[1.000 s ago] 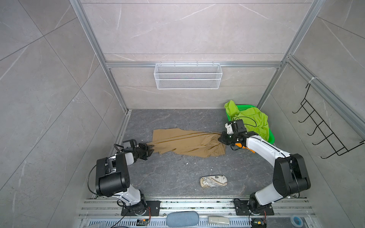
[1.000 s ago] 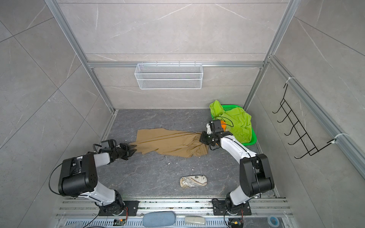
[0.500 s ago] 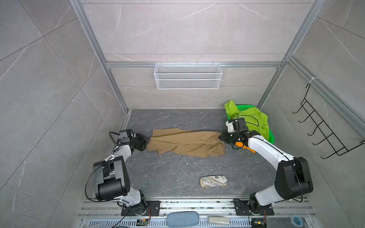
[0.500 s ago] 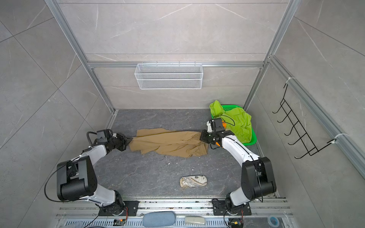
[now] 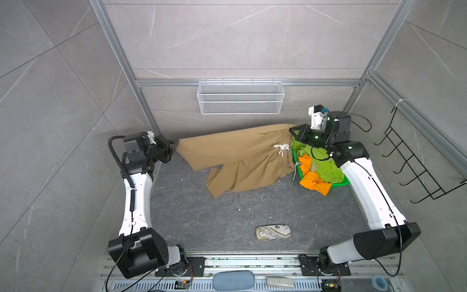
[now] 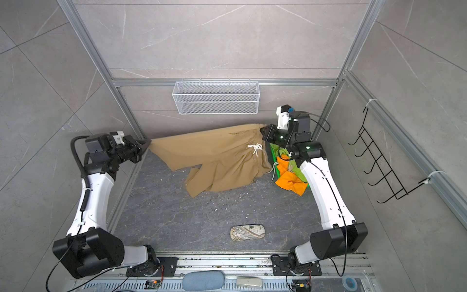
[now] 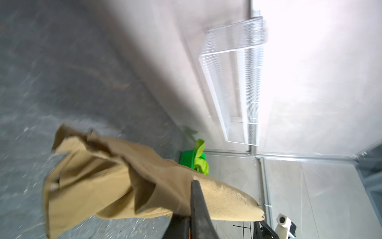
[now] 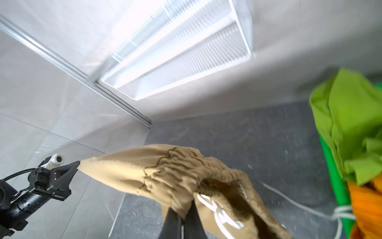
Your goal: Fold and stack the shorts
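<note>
The tan shorts (image 5: 240,156) (image 6: 214,156) hang stretched between my two grippers above the floor. My left gripper (image 5: 175,146) (image 7: 191,184) is shut on a leg hem. The elastic waist, close to the white drawstring (image 5: 281,148), is pinched by my shut right gripper (image 5: 293,129) (image 8: 183,209). The other leg droops toward the floor. Lime green shorts (image 5: 321,164) (image 8: 347,124) and orange shorts (image 5: 314,183) lie bunched in the green basket (image 5: 295,161) under my right arm.
A patterned beige pouch (image 5: 273,232) lies on the floor near the front. A white wire basket (image 5: 240,97) hangs on the back wall just above the shorts. A black hook rack (image 5: 414,164) is on the right wall. Aluminium frame posts stand behind both grippers.
The left gripper closed on the leg hem. Both arms then rose and moved back, lifting the tan shorts from lying flat on the floor to hanging stretched in the air.
</note>
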Motion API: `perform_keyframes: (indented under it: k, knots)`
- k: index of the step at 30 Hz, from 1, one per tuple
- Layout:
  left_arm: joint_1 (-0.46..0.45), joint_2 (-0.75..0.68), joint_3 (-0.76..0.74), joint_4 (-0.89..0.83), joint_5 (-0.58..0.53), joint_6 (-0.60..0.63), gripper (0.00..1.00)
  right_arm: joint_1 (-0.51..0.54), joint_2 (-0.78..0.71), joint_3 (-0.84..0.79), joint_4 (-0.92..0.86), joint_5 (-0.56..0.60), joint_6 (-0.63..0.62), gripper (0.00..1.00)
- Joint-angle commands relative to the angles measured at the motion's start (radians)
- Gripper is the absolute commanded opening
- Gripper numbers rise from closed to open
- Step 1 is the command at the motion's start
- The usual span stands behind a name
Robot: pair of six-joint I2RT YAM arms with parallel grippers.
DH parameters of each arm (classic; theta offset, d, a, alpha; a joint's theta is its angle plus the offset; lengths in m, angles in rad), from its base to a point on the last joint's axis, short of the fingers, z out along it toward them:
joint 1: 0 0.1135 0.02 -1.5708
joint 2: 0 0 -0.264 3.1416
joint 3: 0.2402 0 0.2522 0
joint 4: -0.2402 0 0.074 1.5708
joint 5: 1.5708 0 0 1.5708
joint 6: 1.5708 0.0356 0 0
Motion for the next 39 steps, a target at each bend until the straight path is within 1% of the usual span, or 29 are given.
perform_keyframes:
  k: [1, 5, 7, 9, 10, 13, 16, 19, 22, 26, 29, 32, 35, 37, 39]
  knots:
    - [0.042, -0.122, 0.146, -0.087, -0.092, 0.034, 0.0, -0.037, -0.146, 0.067, -0.011, 0.022, -0.053, 0.0]
    - [0.041, -0.18, 0.339, -0.222, -0.136, 0.082, 0.0, -0.037, -0.26, 0.098, -0.021, -0.031, -0.101, 0.0]
    - [0.029, -0.194, 0.395, -0.267, -0.197, 0.108, 0.0, -0.037, -0.292, 0.111, -0.02, -0.056, -0.103, 0.0]
    - [0.038, -0.192, 0.418, -0.259, -0.199, 0.09, 0.0, -0.037, -0.296, 0.141, -0.03, -0.075, -0.093, 0.0]
    - [0.047, -0.174, 0.458, -0.267, -0.197, 0.104, 0.0, -0.038, -0.291, 0.16, -0.034, -0.09, -0.087, 0.0]
    - [0.059, -0.071, 0.619, -0.322, -0.204, 0.131, 0.0, -0.037, -0.259, 0.214, -0.04, -0.106, -0.065, 0.0]
    - [0.086, 0.065, 0.749, -0.326, -0.153, 0.112, 0.0, -0.037, -0.196, 0.257, -0.073, -0.084, -0.058, 0.0]
    - [0.144, 0.204, 0.766, -0.26, -0.093, 0.052, 0.0, -0.037, -0.097, 0.275, -0.155, -0.02, -0.071, 0.0]
    - [0.15, 0.362, 0.766, -0.249, -0.058, 0.061, 0.0, -0.039, 0.006, 0.186, -0.169, 0.022, -0.08, 0.0]
    - [0.112, 0.521, 0.729, -0.252, -0.042, 0.134, 0.0, -0.04, 0.12, -0.035, -0.041, 0.024, -0.059, 0.0]
    - [0.075, 0.607, 0.754, -0.267, -0.072, 0.183, 0.0, -0.042, 0.211, -0.116, 0.017, 0.029, -0.05, 0.0]
    - [0.023, 0.731, 0.906, -0.343, -0.101, 0.239, 0.0, -0.047, 0.297, -0.145, 0.06, 0.033, -0.037, 0.0]
    - [-0.042, 0.843, 1.074, -0.406, -0.136, 0.288, 0.0, -0.051, 0.369, -0.129, 0.074, 0.028, -0.023, 0.0]
    - [-0.088, 0.898, 1.172, -0.443, -0.159, 0.322, 0.0, -0.054, 0.384, -0.118, 0.079, 0.026, -0.017, 0.0]
    - [-0.125, 0.917, 1.212, -0.452, -0.196, 0.343, 0.0, -0.058, 0.382, -0.104, 0.073, 0.034, -0.017, 0.0]
